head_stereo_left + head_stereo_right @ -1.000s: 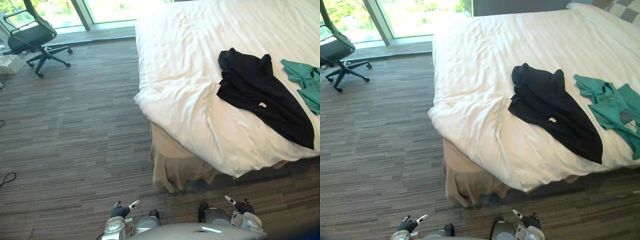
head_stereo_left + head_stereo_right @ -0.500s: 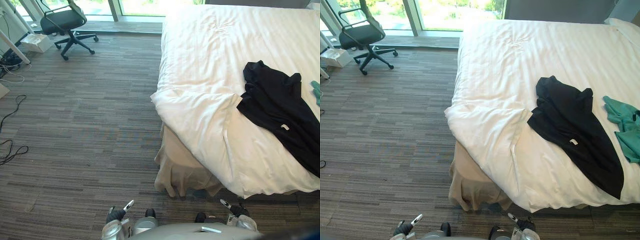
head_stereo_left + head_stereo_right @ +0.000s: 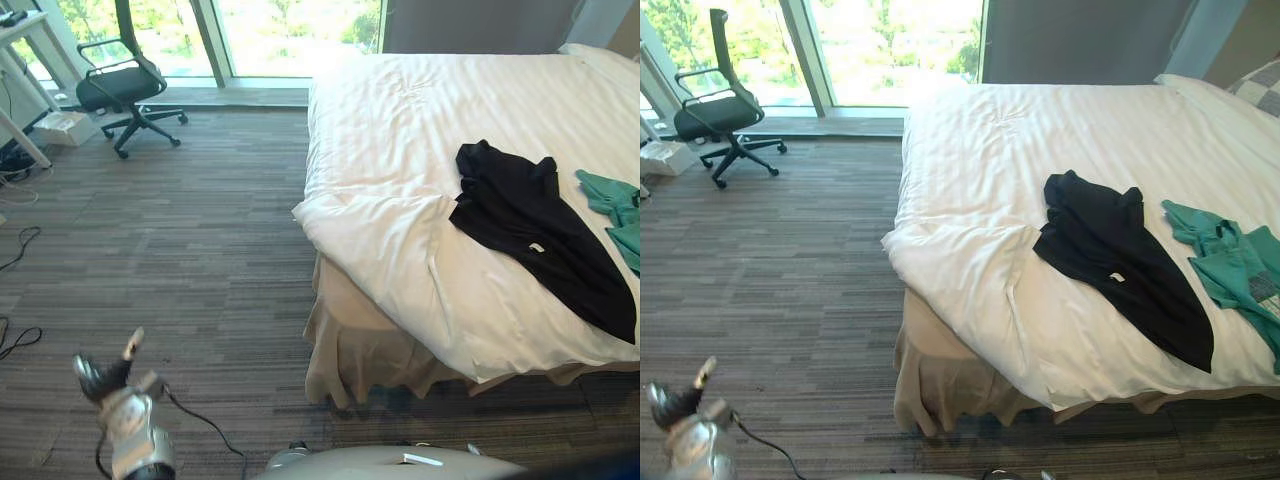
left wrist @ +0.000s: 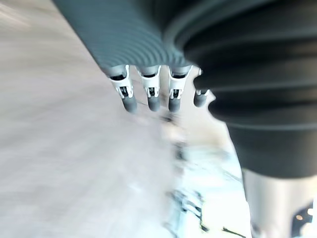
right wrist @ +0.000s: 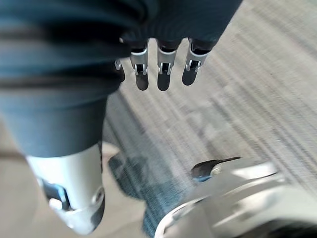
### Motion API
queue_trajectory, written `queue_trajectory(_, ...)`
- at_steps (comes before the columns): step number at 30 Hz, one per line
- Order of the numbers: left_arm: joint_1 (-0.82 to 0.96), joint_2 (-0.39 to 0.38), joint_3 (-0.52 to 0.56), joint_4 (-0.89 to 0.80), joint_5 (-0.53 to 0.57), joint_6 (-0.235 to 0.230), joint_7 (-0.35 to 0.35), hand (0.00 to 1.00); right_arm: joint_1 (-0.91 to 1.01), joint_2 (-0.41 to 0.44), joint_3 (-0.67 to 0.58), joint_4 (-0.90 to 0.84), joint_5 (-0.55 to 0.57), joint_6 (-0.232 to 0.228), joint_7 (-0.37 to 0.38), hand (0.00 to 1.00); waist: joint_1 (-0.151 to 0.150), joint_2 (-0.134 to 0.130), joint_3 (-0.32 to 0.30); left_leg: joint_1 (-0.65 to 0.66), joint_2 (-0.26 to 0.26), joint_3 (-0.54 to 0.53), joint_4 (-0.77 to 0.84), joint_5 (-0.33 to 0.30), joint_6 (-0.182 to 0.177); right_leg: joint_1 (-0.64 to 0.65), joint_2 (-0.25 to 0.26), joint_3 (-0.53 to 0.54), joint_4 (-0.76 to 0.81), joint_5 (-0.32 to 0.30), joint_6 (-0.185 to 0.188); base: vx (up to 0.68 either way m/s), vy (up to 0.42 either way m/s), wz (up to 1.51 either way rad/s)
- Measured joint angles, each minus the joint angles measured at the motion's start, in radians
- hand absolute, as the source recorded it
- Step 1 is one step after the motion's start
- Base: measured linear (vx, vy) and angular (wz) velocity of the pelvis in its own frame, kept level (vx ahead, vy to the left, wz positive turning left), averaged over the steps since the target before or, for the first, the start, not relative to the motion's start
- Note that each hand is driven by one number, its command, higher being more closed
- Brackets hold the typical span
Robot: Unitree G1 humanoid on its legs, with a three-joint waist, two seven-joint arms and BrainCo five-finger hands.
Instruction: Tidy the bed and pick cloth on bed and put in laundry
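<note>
well apart from the black cloth (image 3: 530, 225) on the bed (image 3: 390, 150), left hand (image 3: 101, 377) hangs over carpet (image 3: 200, 260), fingers loose, empty; right hand (image 5: 163, 74) likewise.

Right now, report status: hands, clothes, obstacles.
Both open, empty: left hand over the floor, right hand too. On the bed: black shirt and green shirt, untouched. By the window, an office chair, away from the bed.

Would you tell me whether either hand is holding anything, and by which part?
Nothing is held: the left hand and right hand are open and empty; the black garment and green garment lie on the bed.
</note>
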Motion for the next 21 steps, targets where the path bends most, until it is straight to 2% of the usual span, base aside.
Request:
queue_trajectory(3, -0.022, 0.005, -0.090, -0.100, 0.119, 0.002, 0.029, 0.00, 0.011, -0.007, 0.018, -0.002, 0.014, 0.000, 0.012, 0.00, -0.003, 0.005, -0.006, 0.027, 0.002, 0.041, 0.000, -0.008, -0.002, 0.000, 0.008, 0.045, 0.000, 0.003, -0.001, 0.02, 0.025, -0.37)
queue_trajectory(4, -0.026, 0.006, -0.107, -0.114, 0.137, 0.002, 0.029, 0.00, 0.014, -0.008, 0.020, -0.003, 0.014, 0.000, 0.014, 0.00, -0.005, 0.005, -0.012, 0.028, 0.002, 0.048, 0.000, -0.009, -0.002, -0.003, 0.009, 0.051, 0.000, 0.003, -0.001, 0.05, 0.031, -0.35)
queue_trajectory(6, -0.056, 0.007, -0.162, -0.136, 0.240, 0.005, 0.029, 0.00, 0.021, -0.008, 0.019, -0.020, 0.015, 0.000, 0.029, 0.00, -0.016, 0.009, -0.014, 0.045, 0.002, 0.077, 0.001, -0.016, -0.006, -0.004, 0.016, 0.081, 0.003, 0.004, -0.002, 0.05, 0.032, -0.39)
queue_trajectory(8, -0.073, 0.017, -0.194, -0.137, 0.291, 0.010, 0.028, 0.00, 0.022, -0.009, 0.019, -0.026, 0.023, 0.000, 0.036, 0.00, -0.027, 0.010, -0.015, 0.060, 0.004, 0.099, 0.005, -0.022, -0.010, -0.003, 0.023, 0.100, 0.005, 0.005, -0.003, 0.06, 0.031, -0.39)
queue_trajectory(11, -0.121, 0.042, -0.296, -0.137, 0.395, 0.039, 0.027, 0.00, 0.026, -0.011, 0.016, -0.031, 0.033, 0.000, 0.042, 0.00, -0.039, 0.015, -0.017, 0.080, 0.008, 0.129, 0.006, -0.028, -0.012, -0.004, 0.031, 0.134, 0.013, 0.005, -0.003, 0.03, 0.010, -0.28)
queue_trajectory(15, -0.188, 0.051, -0.391, -0.136, 0.513, 0.069, 0.022, 0.00, 0.026, -0.014, 0.003, -0.031, 0.033, 0.000, 0.042, 0.00, -0.057, 0.025, -0.012, 0.087, 0.009, 0.133, 0.006, -0.028, -0.012, -0.007, 0.037, 0.144, 0.025, 0.003, -0.005, -0.01, -0.010, -0.08)
queue_trajectory(17, -0.227, 0.080, -0.457, -0.133, 0.579, 0.081, 0.017, 0.00, 0.026, -0.016, -0.010, -0.030, 0.032, 0.000, 0.041, 0.00, -0.064, 0.032, -0.009, 0.089, 0.014, 0.142, 0.006, -0.030, -0.013, -0.021, 0.043, 0.154, 0.045, -0.003, -0.012, -0.04, -0.017, -0.14)
queue_trajectory(21, -0.282, 0.121, -0.514, -0.083, 0.678, 0.103, -0.017, 0.00, 0.032, -0.016, -0.020, -0.030, 0.031, 0.006, 0.041, 0.00, -0.081, 0.033, -0.008, 0.067, 0.020, 0.153, 0.021, -0.036, -0.015, -0.060, 0.042, 0.172, 0.079, -0.019, -0.019, -0.06, -0.033, -0.14)
